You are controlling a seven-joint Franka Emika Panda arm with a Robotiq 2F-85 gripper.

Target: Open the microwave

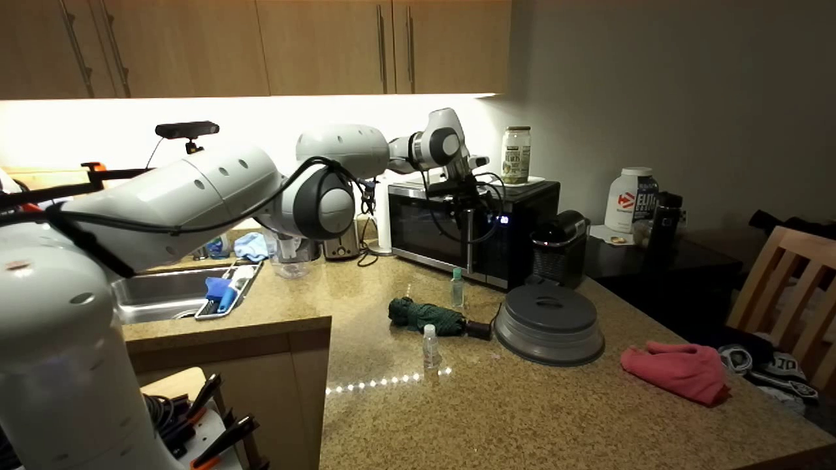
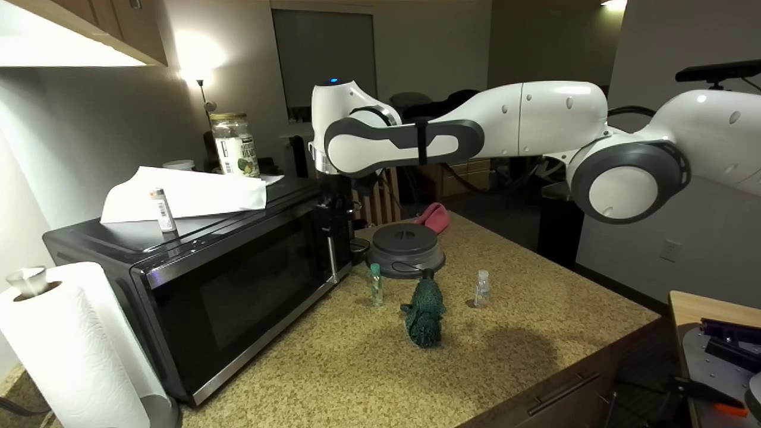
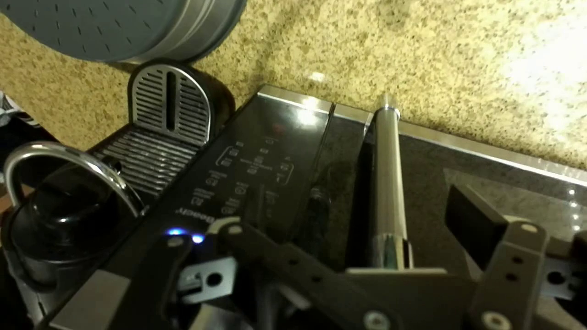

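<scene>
Next, probably, centre the spread jaws of the gripper (image 3: 385,220) on the handle (image 3: 388,174), unpinched between them; close squarely near its upper end, then pull gently in an arc away from the closed microwave (image 2: 232,279) just beside the jaws.

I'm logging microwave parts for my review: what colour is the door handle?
The door handle is shiny silver, seen best in the wrist view.

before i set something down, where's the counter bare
The counter is bare between grey lid, pink cloth and white-capped bottle, and between microwave, paper towels and green bundle. It's crowded around the coffee maker, beside microwave and lid.
</scene>
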